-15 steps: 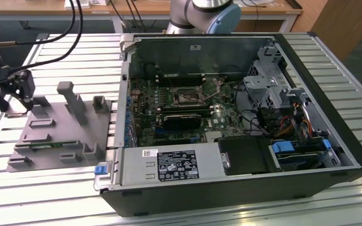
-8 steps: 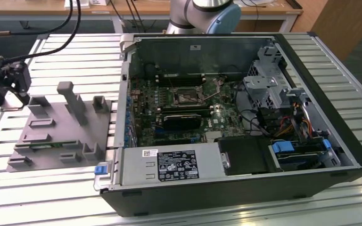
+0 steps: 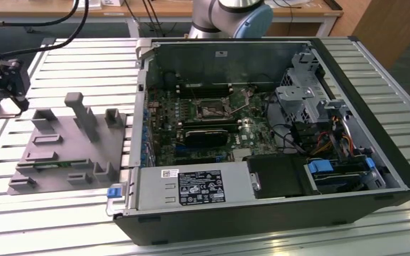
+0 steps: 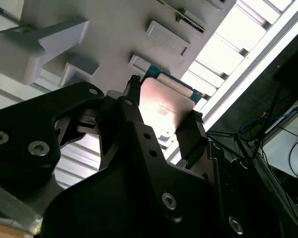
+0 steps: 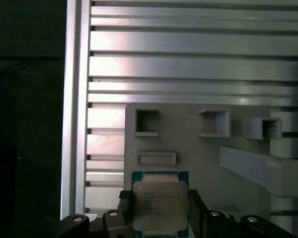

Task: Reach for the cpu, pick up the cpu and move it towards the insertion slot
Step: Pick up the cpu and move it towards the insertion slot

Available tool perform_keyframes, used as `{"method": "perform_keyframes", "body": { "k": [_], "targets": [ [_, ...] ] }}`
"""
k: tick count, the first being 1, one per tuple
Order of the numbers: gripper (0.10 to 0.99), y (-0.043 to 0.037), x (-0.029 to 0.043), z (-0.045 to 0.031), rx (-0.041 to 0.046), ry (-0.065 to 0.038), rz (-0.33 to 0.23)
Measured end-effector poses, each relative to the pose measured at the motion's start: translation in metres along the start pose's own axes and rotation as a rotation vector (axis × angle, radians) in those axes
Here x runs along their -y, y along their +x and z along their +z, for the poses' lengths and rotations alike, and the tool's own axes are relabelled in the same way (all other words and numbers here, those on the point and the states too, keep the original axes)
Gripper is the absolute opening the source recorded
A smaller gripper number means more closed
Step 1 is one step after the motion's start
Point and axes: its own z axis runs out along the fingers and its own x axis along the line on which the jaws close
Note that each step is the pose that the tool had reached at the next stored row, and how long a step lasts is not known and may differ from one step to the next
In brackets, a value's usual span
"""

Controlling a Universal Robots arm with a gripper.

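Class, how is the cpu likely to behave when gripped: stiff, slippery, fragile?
Probably stiff: the cpu sits flat and unbent in the claw. Its shiny metal top suggests slipperiness. Held by thin edges, it may twist.

exterior view: bright; white glare on ribbed aluminium table (image 3: 219,248) at 6 o'clock; open black computer case (image 3: 276,213) dim inside | second wrist view: slats (image 4: 228,34) blown white, my black gripper (image 4: 164,101) silhouetted, sheen on shiny silver-grey square cpu (image 4: 159,110) | first wrist view: glare bands on slats

The cpu (image 5: 160,206) has a shiny metal top; the grey fixture (image 5: 198,148) looks matt, probably plastic.
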Motion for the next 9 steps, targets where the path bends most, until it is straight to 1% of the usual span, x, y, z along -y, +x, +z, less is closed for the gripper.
{"method": "perform_keyframes", "body": {
  "k": [9],
  "targets": [
    [0.537, -0.0001, -0.0029, -0.0203, -0.0001, 0.000, 0.000]
  ]
}}
